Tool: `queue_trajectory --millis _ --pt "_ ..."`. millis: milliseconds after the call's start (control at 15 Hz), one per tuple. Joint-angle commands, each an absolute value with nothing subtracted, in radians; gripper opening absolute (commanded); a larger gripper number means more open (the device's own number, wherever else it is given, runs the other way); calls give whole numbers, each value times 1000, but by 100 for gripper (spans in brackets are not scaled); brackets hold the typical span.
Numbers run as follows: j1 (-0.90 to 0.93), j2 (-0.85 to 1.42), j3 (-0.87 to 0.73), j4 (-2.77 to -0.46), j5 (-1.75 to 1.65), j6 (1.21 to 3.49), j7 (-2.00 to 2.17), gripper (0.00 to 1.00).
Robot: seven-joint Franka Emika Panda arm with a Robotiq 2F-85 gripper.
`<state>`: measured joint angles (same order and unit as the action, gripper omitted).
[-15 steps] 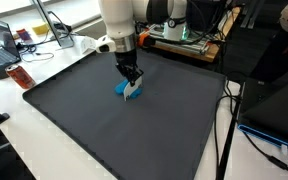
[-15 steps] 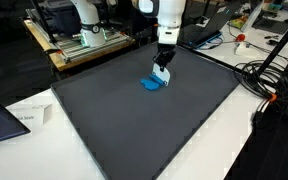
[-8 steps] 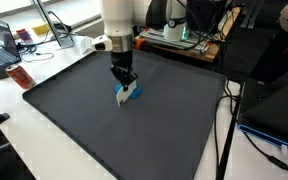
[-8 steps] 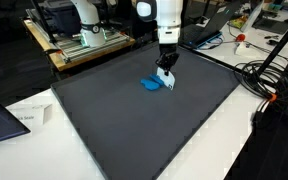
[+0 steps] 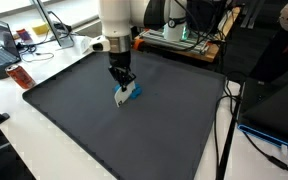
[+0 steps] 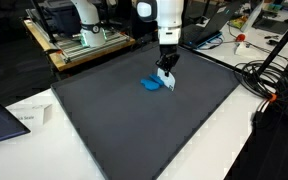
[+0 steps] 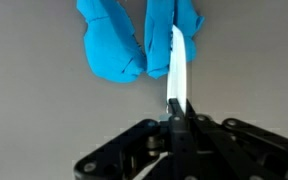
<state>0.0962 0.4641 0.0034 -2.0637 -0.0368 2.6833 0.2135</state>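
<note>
Gripper | jaws clamped on a thin white strip, held edge-on, pointing away from the wrist | strip's far end in among crumpled blue lumps, contact cannot be told | lumps lie on the dark mat, toward its far side | mat rests on a white table

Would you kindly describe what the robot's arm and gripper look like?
The arm is white, built of thick rounded segments, and turns dark at the wrist. The gripper is black. The wrist view shows its slim fingers carried on black linkage bars. Loose black cables can be made out on the table.
</note>
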Motion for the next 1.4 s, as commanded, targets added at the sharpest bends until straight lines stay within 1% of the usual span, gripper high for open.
queue_trajectory --millis 0,400,933,1333 --pt "94 491 17 -2085 -3 2632 198 1" --pt "101 435 33 -2184 6 2661 205 1" --pt "68 341 87 -2386 95 2781 163 1" --pt "71 249 81 -2490 113 2809 162 1"
